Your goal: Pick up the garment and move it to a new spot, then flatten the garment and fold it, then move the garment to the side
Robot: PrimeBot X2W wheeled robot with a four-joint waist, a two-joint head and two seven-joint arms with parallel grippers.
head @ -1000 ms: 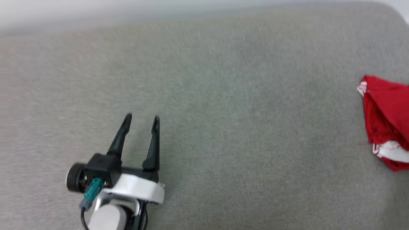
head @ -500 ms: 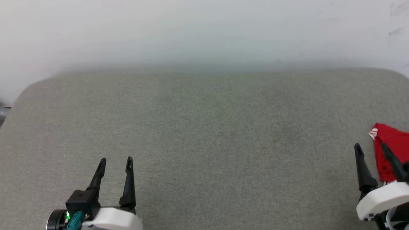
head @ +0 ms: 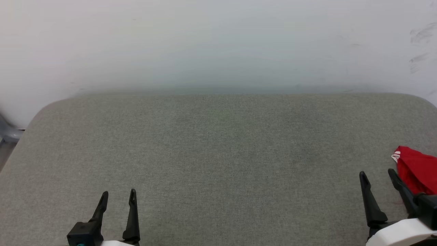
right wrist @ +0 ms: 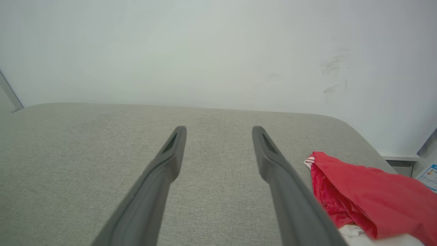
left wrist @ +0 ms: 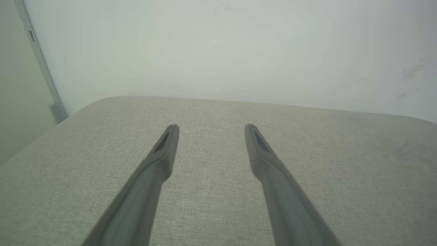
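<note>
Red jersey (head: 414,167) bunches just beside our right gripper (head: 377,173); it and our left gripper (head: 118,192) gape empty; we have drawn back, leaving it set aside.

Grey fabric surface (head: 218,153), white wall (head: 205,44) behind
Dark scuffs (right wrist: 333,77) on the wall; a blue-and-white sheet (right wrist: 428,176) beyond one corner.

The red garment (head: 416,167) lies bunched at the right edge of the grey fabric worktop (head: 218,153), with white striped trim at its far tip. The right claw (head: 377,172) is just beside it at the front edge, fingers spread and empty. The left claw (head: 118,192), likewise spread, is near the front left corner.
</note>
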